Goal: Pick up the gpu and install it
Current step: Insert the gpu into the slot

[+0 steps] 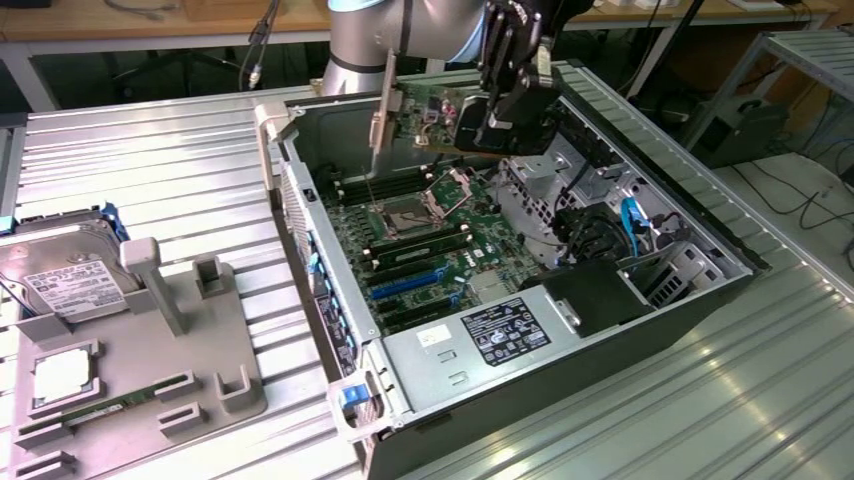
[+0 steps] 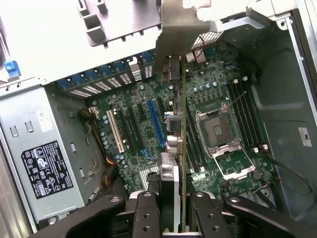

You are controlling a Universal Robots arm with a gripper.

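The gpu point(image 1: 424, 108) is a thin circuit card with a silvery end bracket point(image 1: 383, 112). It hangs in the air above the far end of the open computer case point(image 1: 694, 225). My gripper point(image 1: 491, 118) is shut on the card's edge. In the wrist view the gpu point(image 2: 183, 148) shows edge-on between my fingers point(image 2: 148, 213), its bracket point(image 2: 173, 29) pointing at the case's slotted rear wall. Beneath it lies the motherboard point(image 2: 143, 134) with a blue expansion slot point(image 2: 156, 124) and a white slot point(image 2: 115, 131). The card is clear of the board.
A bare CPU socket point(image 2: 218, 131) and memory slots point(image 2: 242, 114) sit beside the card. The power supply point(image 1: 501, 330) fills the case's near end. At the exterior view's left, a grey fixture point(image 1: 160, 370) holds a hard drive point(image 1: 67, 275) and a memory stick point(image 1: 100, 408).
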